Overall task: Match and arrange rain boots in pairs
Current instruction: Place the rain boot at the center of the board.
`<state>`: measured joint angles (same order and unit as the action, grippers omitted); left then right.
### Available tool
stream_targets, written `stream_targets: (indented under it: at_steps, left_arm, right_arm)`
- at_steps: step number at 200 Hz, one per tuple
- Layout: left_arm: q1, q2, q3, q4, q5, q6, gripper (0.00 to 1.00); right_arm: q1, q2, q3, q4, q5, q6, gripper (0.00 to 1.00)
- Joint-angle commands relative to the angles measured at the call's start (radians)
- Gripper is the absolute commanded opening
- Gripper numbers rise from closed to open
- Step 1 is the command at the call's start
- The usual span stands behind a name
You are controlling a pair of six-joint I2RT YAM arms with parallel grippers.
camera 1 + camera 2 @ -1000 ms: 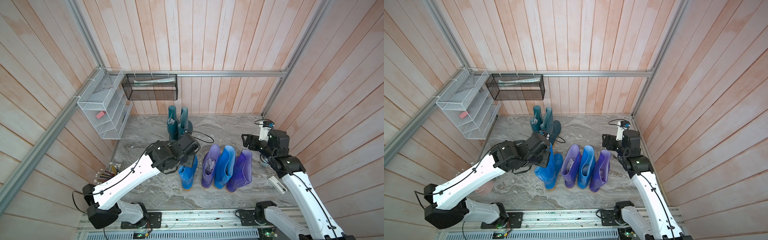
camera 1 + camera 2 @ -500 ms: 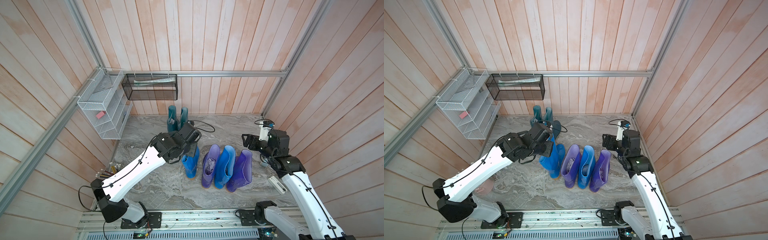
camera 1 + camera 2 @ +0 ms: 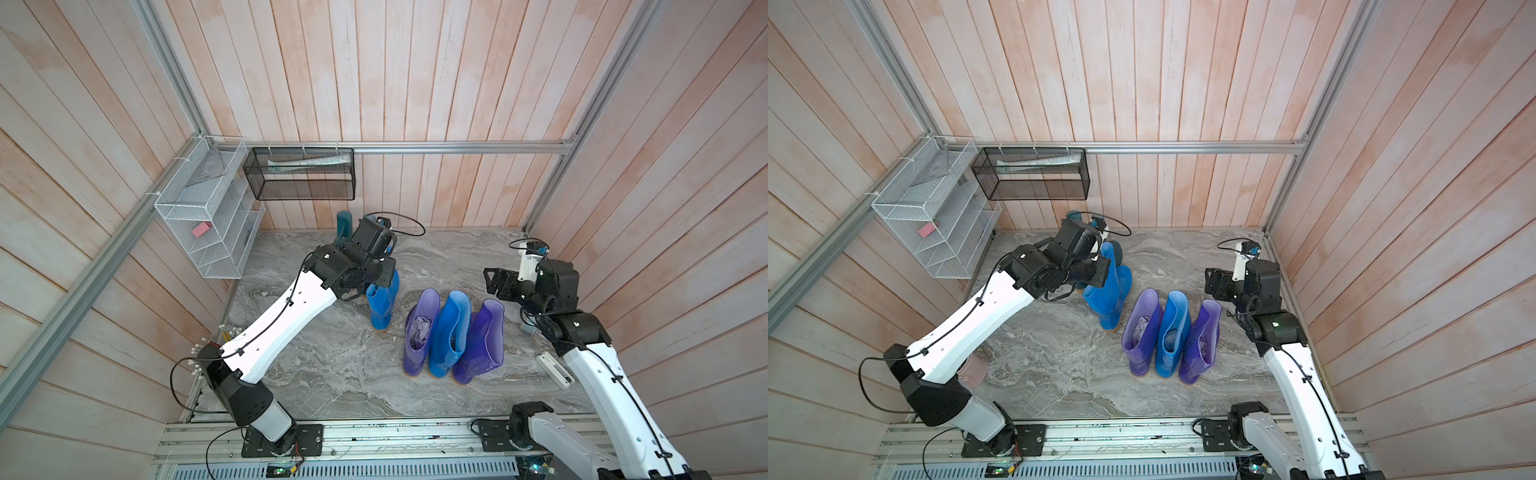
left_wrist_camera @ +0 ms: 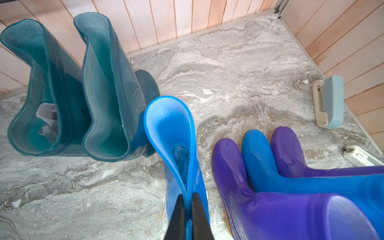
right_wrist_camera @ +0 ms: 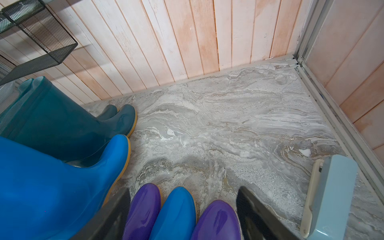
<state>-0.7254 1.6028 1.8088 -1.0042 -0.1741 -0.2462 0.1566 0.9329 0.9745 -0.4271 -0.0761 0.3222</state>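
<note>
The left pincer [image 4: 188, 196] is pressed together on the back rim of one bright blue boot [image 3: 382, 303], both fingers outside the shaft, pinching its sides together, as the left wrist view shows. That boot stands roughly upright, its toe toward 12 o'clock and close beside the teal pair [image 4: 62, 87], which stands against the back wall at about 11 o'clock from it. Whether its sole is clear of the marble worktop [image 3: 332, 374] I cannot tell. The relation that matters is where its mate sits. In both top views the second bright blue boot [image 3: 449, 328] stands at about 4 o'clock from the held one, near but apart. It is wedged between the two purple boots [image 3: 482, 336], flanks touching, all three shafts upright and toes toward 12 o'clock. The right pincer [image 5: 182, 192] is spread wide and holds nothing. It hangs over that trio's toes, at about 2 o'clock from the row, so the right arm is the nearer one. By my reading the blues can meet once the second one is lifted out of the row.
</note>
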Motion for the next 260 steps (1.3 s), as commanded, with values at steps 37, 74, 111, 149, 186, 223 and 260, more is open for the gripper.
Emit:
stream_targets:
  at_steps: [37, 74, 111, 149, 186, 223, 260]
  left_arm:
    - [0.069, 0.057, 0.092, 0.215, 0.098, 0.099, 0.0]
    - [0.129, 0.086, 0.096, 0.289, 0.148, 0.102, 0.0]
    - [0.146, 0.129, 0.096, 0.373, 0.178, 0.129, 0.0]
    - [0.154, 0.187, 0.098, 0.425, 0.181, 0.139, 0.0]
    - [0.155, 0.23, 0.098, 0.467, 0.159, 0.14, 0.0]
    - [0.155, 0.258, 0.101, 0.495, 0.151, 0.149, 0.0]
    - [0.155, 0.274, 0.101, 0.51, 0.127, 0.162, 0.08]
  right_arm:
    - [-0.002, -0.001, 0.002, -0.012, 0.015, -0.003, 0.82]
    - [-0.003, -0.002, 0.008, -0.018, 0.021, -0.008, 0.82]
    - [-0.003, 0.005, 0.021, -0.025, 0.02, -0.008, 0.82]
    - [-0.003, 0.005, 0.027, -0.03, 0.024, -0.008, 0.82]
    - [-0.003, 0.007, 0.027, -0.035, 0.027, -0.01, 0.82]
    - [-0.005, 0.007, 0.03, -0.039, 0.033, -0.014, 0.82]
    - [-0.005, 0.01, 0.032, -0.041, 0.034, -0.016, 0.82]
